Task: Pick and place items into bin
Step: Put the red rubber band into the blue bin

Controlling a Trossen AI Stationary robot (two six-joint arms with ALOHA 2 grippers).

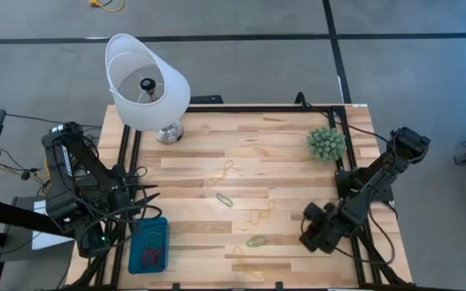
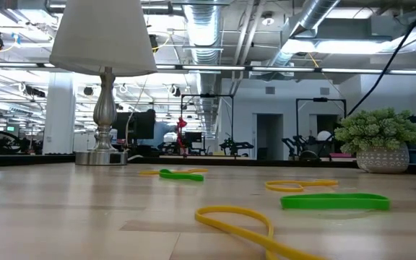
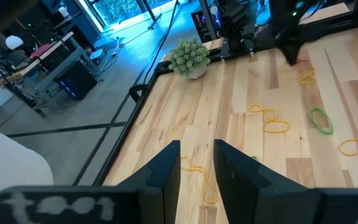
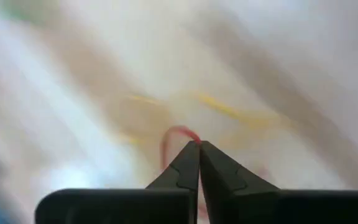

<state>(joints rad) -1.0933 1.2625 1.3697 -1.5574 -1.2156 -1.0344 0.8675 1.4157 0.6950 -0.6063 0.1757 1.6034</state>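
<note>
The left gripper (image 1: pixel 140 202) hovers, jaws slightly spread, behind the small shallow teal-blue plastic bin (image 1: pixel 149 244) at the wooden worktop's (image 1: pixel 281 153) near-left corner. Thin yellow and green rubber-band loops (image 1: pixel 256 241) lie mid-worktop. The right gripper (image 4: pixel 199 144), jaws pressed together, pinches a thin red rubber band (image 4: pixel 171 138).

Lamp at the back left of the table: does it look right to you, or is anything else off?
The white lampshade sits tilted on its silver base, opening canted toward the overhead camera. Nothing else looks odd; loose rubber bands are just unpicked items, and the teal bin sits flat.
</note>
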